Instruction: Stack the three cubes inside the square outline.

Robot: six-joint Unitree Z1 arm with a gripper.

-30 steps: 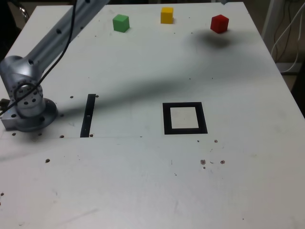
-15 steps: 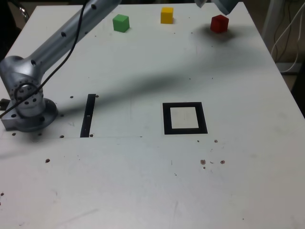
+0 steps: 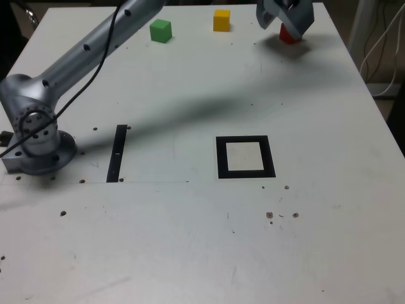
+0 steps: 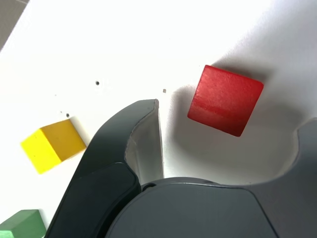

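1. Clock directions here are read in the exterior view, with twelve at its far edge and the square outline (image 3: pixel 222 158) as the centre of the dial.
2. The gripper (image 3: pixel 280 29) hangs between twelve and one o'clock, over the far part of the white table (image 3: pixel 152 240). Its jaws stand wide, and nothing is gripped.
3. The red cube (image 3: pixel 289 34) sits on the table between twelve and one o'clock, partly hidden by the gripper. The wrist view shows it in the space between the spread jaws, apart from the one finger whose tip is plainly seen, with shadow falling around it.
4. The yellow cube (image 3: pixel 221 20) rests on the table at about twelve o'clock, between the red and green cubes and outside the jaws.
5. The green cube (image 3: pixel 161 31) rests on the table at eleven o'clock, beside the arm (image 3: pixel 92 49) as the exterior view shows it; the wrist view catches only part of it.
6. The square outline lies flat, its white centre bare, with all three cubes well apart from it.
7. The black strip (image 3: pixel 117 154) lies at nine o'clock. Beyond it, in that same direction, stands the arm's base (image 3: pixel 41 152), with a black cable (image 3: pixel 104 58) running along the arm.
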